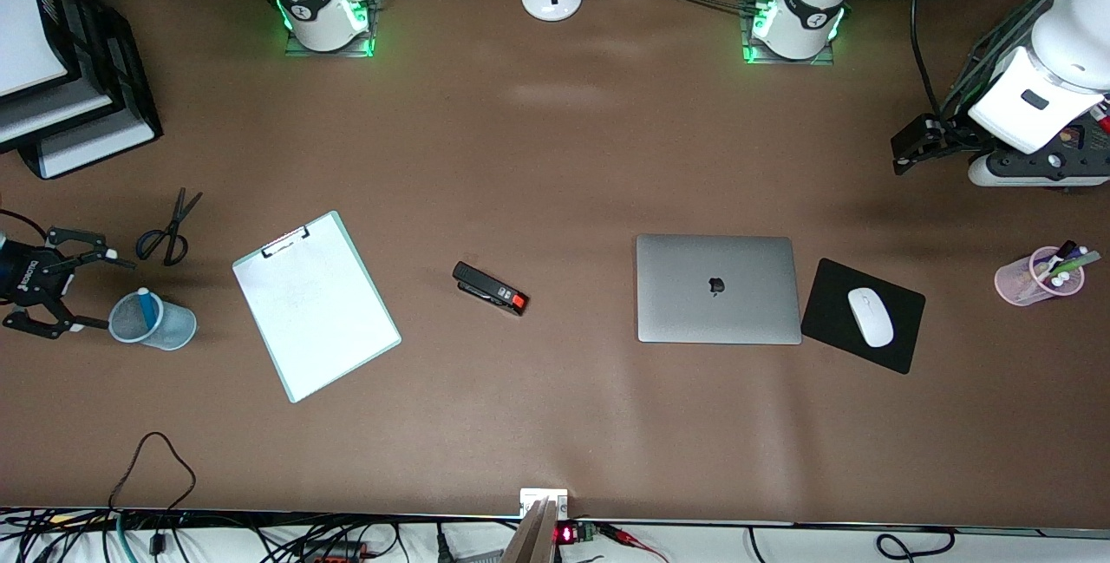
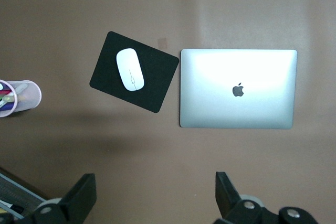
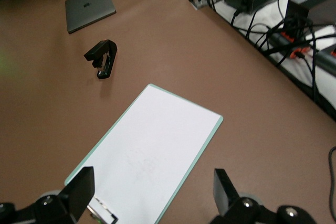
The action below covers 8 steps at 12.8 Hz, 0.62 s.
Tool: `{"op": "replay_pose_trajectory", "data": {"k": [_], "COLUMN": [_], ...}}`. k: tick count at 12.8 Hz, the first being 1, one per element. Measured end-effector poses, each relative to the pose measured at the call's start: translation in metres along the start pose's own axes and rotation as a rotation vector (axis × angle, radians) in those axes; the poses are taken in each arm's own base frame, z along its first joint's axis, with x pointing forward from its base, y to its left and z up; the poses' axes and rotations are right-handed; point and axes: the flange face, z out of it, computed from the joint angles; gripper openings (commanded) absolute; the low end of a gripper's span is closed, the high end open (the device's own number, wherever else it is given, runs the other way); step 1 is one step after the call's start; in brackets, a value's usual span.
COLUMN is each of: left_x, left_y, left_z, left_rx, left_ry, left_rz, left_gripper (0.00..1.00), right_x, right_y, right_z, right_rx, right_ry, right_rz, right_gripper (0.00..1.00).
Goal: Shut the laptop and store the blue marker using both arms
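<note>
Shut laptop [image 1: 718, 289] beside mouse pad [image 1: 863, 315]

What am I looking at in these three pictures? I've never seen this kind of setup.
Two white robot arms stand at a brown table. The front view looks down from across it; the other two come from cameras on each arm's wrist.

The laptop lies shut beside a mouse on a black pad. The blue marker stands in a clear blue cup at the right arm's end. Also there: a clipboard, stapler, scissors and a pink pen cup.

The right gripper hovers well above the table near the blue cup, jaws open and empty. The left gripper hangs open above the table near the laptop.
</note>
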Motion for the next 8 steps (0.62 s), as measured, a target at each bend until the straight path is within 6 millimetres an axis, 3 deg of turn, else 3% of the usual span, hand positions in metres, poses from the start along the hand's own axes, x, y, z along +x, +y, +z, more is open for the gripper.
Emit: {"op": "replay_pose_trajectory", "data": {"k": [5,8], "left_x": [-0.001,-0.001], "left_y": [0.0,0.0], "left_z": [0.0,0.001], "left_rx": [0.001,0.001], "left_ry": [-0.007,-0.008], "left_rz": [0.001,0.001], "left_gripper": [1.0,1.0], "right_x": [0.099,0.133], "right_y": [-0.047,-0.068], "right_z": [-0.008,-0.008], "right_rx": [-0.078,-0.154], "right_ry": [-0.26,-0.363], "right_rz": [0.221,0.346], "right_gripper": [1.0,1.0]}}
